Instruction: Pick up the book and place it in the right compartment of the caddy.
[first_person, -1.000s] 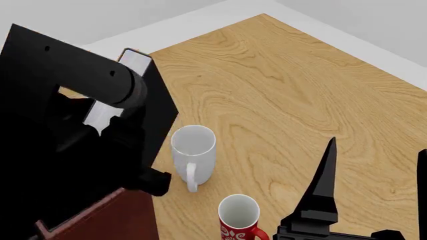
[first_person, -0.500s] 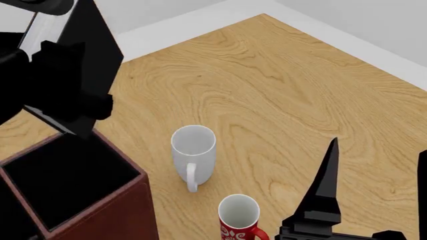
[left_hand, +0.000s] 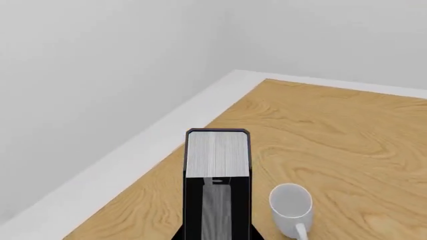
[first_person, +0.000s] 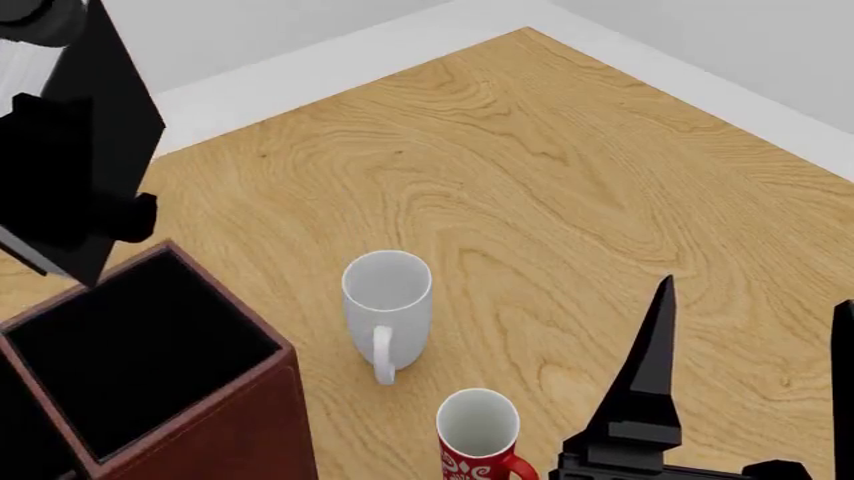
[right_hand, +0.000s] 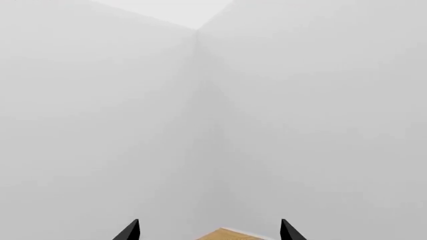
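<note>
Since a second ago the left arm has swung the thin black hardcover book (first_person: 83, 150) with its white page edges up and away toward the far left, uncovering the tall, black-lined right compartment (first_person: 134, 355) of the reddish-brown leather-look caddy (first_person: 220, 430). The book now hangs in the air just beyond that pocket's far rim, tilted, with the left gripper (left_hand: 215, 182) clenched on it; the wrist view shows the pages pinched between its dark fingers. The right gripper (right_hand: 210, 231) idles with its fingers spread, pointing at the white wall. A white ceramic mug (first_person: 387, 305) and a red patterned mug (first_person: 478, 430) stand on the wooden table (first_person: 561, 200), close beside the caddy. This looks like the carrying step. Next the book probably has to come back over the opening, stand upright and go down inside, though its lower edge is hard to make out.
</note>
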